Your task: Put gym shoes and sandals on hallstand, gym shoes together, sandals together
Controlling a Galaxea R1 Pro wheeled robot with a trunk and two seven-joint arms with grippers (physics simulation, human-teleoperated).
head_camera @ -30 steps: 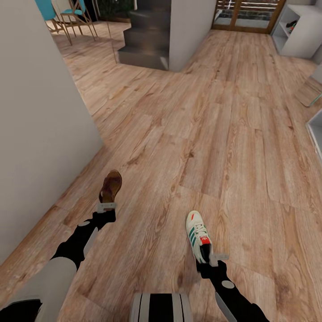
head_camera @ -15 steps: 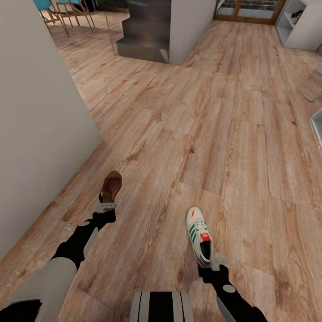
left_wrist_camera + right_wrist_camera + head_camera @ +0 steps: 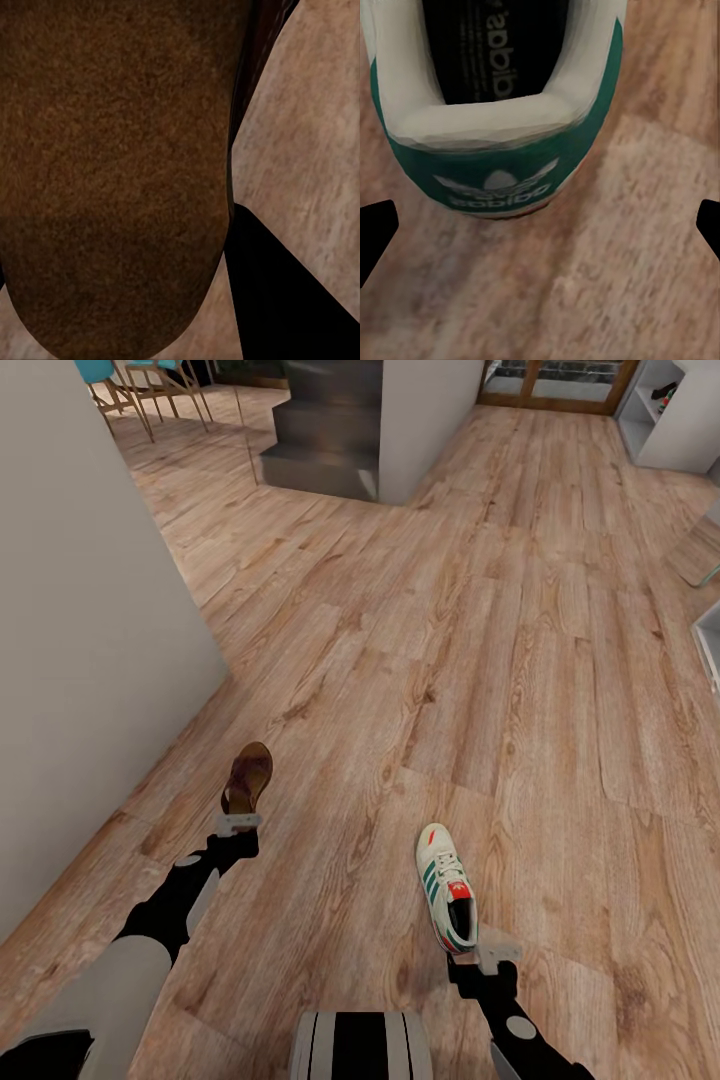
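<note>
One white gym shoe point(image 3: 445, 898) with green stripes lies on the corridor floor point(image 3: 480, 660), toe pointing away from me. My right gripper point(image 3: 492, 950) stands open just behind its heel without touching it. The right wrist view has the green heel point(image 3: 499, 176) ahead and both fingertips point(image 3: 376, 229) spread far apart. My left gripper point(image 3: 238, 822) is shut on the heel end of a brown sandal point(image 3: 248, 775). That sandal's brown surface point(image 3: 112, 172) sits close against the left wrist camera, beside one dark finger point(image 3: 289, 300). The pale grey hallstand point(image 3: 680, 435) stands far off at the top right.
A grey wall point(image 3: 90, 640) runs close along my left, its corner near the sandal. Dark steps point(image 3: 320, 455) and a pillar point(image 3: 425, 420) stand ahead, with chairs point(image 3: 120, 390) beyond. Another pale unit's edge point(image 3: 708, 640) and a low object point(image 3: 700, 550) line the right side.
My right gripper has drawn back from over the gym shoe's heel toward me. The head camera shifted slightly. The left gripper and sandal have not moved.
</note>
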